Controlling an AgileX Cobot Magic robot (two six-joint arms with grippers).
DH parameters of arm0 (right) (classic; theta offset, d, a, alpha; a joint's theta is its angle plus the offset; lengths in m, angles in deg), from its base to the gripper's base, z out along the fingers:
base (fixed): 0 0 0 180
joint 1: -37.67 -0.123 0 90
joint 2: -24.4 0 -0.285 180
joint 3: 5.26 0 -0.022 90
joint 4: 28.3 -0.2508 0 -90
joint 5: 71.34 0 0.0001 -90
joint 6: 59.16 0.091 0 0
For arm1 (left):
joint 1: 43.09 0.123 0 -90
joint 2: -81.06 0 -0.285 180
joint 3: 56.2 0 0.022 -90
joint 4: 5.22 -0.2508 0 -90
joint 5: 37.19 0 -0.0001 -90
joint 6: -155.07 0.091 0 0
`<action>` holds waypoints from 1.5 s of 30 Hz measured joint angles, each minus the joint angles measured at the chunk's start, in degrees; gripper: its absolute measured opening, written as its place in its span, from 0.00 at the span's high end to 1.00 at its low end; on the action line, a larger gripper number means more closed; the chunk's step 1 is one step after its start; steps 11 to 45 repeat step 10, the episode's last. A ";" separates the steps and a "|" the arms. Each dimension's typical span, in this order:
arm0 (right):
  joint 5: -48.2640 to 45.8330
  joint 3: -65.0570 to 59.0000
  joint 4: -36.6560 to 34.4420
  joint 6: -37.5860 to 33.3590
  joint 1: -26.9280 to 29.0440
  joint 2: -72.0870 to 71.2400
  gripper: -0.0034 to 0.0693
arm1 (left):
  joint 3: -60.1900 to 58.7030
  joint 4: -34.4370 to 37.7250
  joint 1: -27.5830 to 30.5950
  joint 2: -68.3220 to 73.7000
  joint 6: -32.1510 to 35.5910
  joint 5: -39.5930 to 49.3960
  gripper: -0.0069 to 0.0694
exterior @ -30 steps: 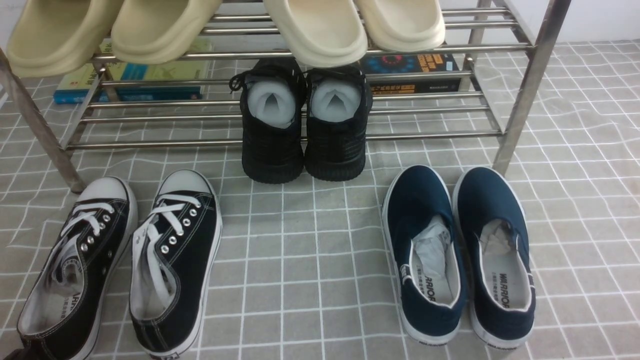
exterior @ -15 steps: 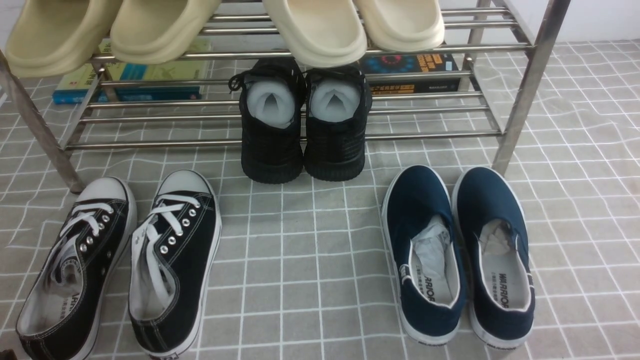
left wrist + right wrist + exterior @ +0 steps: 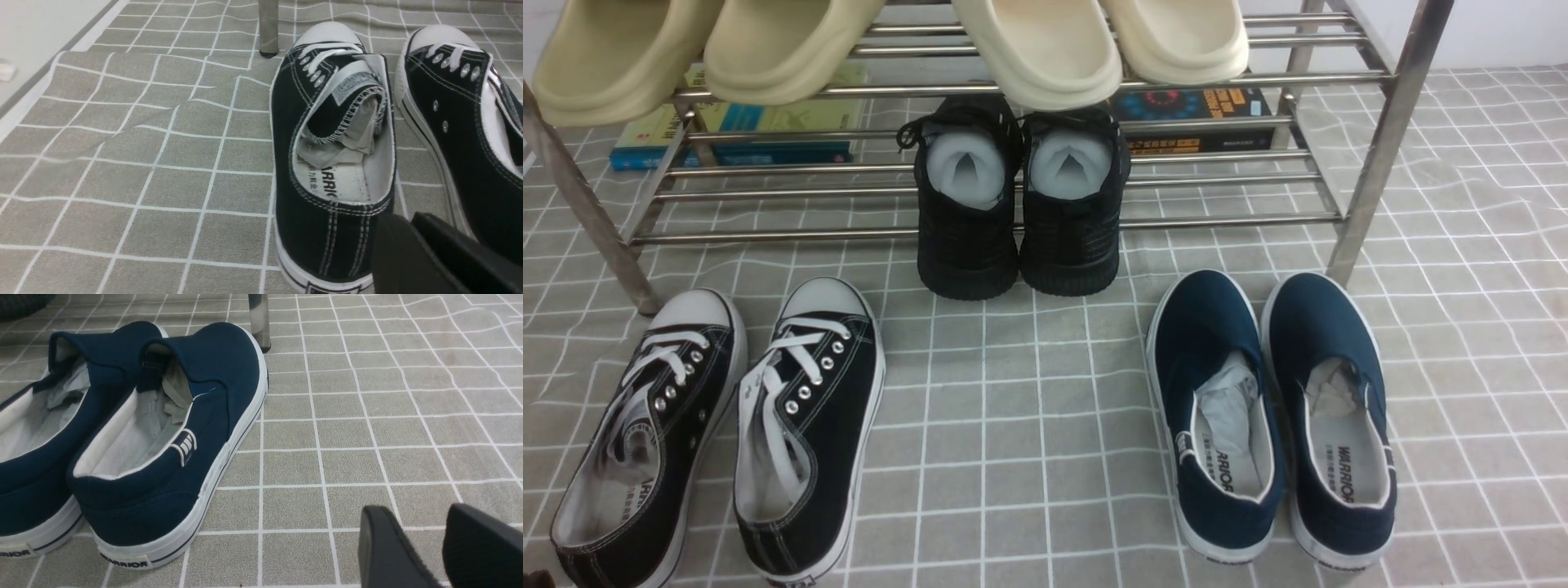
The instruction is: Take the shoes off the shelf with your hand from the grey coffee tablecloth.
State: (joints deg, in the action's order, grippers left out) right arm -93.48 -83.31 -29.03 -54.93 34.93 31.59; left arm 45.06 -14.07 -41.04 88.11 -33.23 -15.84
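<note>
Since the shoes [image 3: 719, 433] lie heel-near, toes towards the shelf [image 3: 980, 229], they are best reached by the left gripper [image 3: 412, 232], jaws nearly shut and empty, just behind a heel.

Colours of shoes and cloth
Black shoes [image 3: 719, 433] with white laces; dark blue slip-ons [image 3: 1270, 416]; grey cloth [image 3: 1029, 408] with white squares.

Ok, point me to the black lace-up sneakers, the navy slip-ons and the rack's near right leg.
black lace-up sneakers [image 3: 805, 425], front view, side of the right-hand shoe.
navy slip-ons [image 3: 1205, 327], front view, toe of the left-hand shoe.
rack's near right leg [image 3: 1380, 147], front view, mid-leg.
</note>
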 joint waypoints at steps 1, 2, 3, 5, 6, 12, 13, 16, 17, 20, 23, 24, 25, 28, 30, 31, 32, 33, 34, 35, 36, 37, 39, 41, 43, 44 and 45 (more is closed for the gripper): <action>0.00 0.00 0.00 0.00 0.00 0.00 0.62 | 0.00 0.06 -1.02 0.00 0.00 0.00 0.81; 0.00 0.00 0.00 0.00 0.00 0.00 0.62 | 0.00 0.10 -1.89 0.00 0.00 0.00 0.81; 0.00 0.00 0.00 0.00 0.00 0.00 0.62 | 0.00 0.12 -2.49 0.00 0.00 0.00 0.81; 0.00 0.00 0.00 0.00 0.00 0.00 0.62 | 0.00 0.17 -3.19 0.00 0.00 0.00 0.81; 0.00 0.00 0.00 0.00 0.00 0.00 0.62 | 0.00 0.17 -3.38 0.00 0.00 0.00 0.81; 0.00 0.00 0.00 0.00 0.00 0.00 0.62 | 0.00 0.17 -3.50 0.00 0.00 0.00 0.81; 0.00 0.00 0.00 0.00 0.00 0.00 0.62 | 0.00 0.17 -3.50 0.00 0.00 0.00 0.81; 0.00 0.00 0.00 0.00 0.00 0.00 0.62 | 0.00 0.17 -3.50 0.00 0.00 0.00 0.81; 0.00 0.00 0.00 0.00 0.00 0.00 0.62 | 0.00 0.17 -3.50 0.00 0.00 0.00 0.81; 0.00 0.00 0.00 0.00 0.00 0.00 0.62 | 0.00 0.17 -3.50 0.00 0.00 0.00 0.81; 0.00 0.00 0.00 0.00 0.00 0.00 0.62 | 0.00 0.17 -3.50 0.00 0.00 0.00 0.81; 0.00 0.00 0.00 0.00 0.00 0.00 0.62 | 0.00 0.17 -3.50 0.00 0.00 0.00 0.81; 0.00 0.00 0.00 0.00 0.00 0.00 0.62 | 0.00 0.17 -3.50 0.00 0.00 0.00 0.81; 0.00 0.00 0.00 0.00 0.00 0.00 0.62 | 0.00 0.17 -3.50 0.00 0.00 0.00 0.81; 0.00 0.00 0.00 0.00 0.00 0.00 0.62 | 0.00 0.17 -3.50 0.00 0.00 0.00 0.81; 0.00 0.00 0.00 0.00 0.00 0.00 0.62 | 0.00 0.17 -3.50 0.00 0.00 0.00 0.81; 0.00 0.00 0.00 0.00 0.00 0.00 0.62 | 0.00 0.17 -3.50 0.00 0.00 0.00 0.81; 0.00 0.00 0.00 0.00 0.00 0.00 0.62 | 0.00 0.17 -3.50 0.00 0.00 0.00 0.81; 0.00 0.00 0.00 0.00 0.00 0.00 0.62 | 0.00 0.17 -3.50 0.00 0.00 0.00 0.81; 0.00 0.00 0.00 0.00 0.00 0.00 0.62 | 0.00 0.17 -3.50 0.00 0.00 0.00 0.81; 0.00 0.00 0.00 0.00 0.00 0.00 0.62 | 0.00 0.17 -3.50 0.00 0.00 0.00 0.81; 0.00 0.00 0.00 0.00 0.00 0.00 0.62 | 0.00 0.17 -3.50 0.00 0.00 0.00 0.81; 0.00 0.00 0.00 0.00 0.00 0.00 0.62 | 0.00 0.17 -3.50 0.00 0.00 0.00 0.81; 0.00 0.00 0.00 0.00 0.00 0.00 0.62 | 0.00 0.17 -3.50 0.00 0.00 0.00 0.81; 0.00 0.00 0.00 0.00 0.00 0.00 0.62 | 0.00 0.17 -3.50 0.00 0.00 0.00 0.81; 0.00 0.00 0.00 0.00 0.00 0.00 0.62 | 0.00 0.17 -3.50 0.00 0.00 0.00 0.81; 0.00 0.00 0.00 0.00 0.00 0.00 0.62 | 0.00 0.17 -3.50 0.00 0.00 0.00 0.81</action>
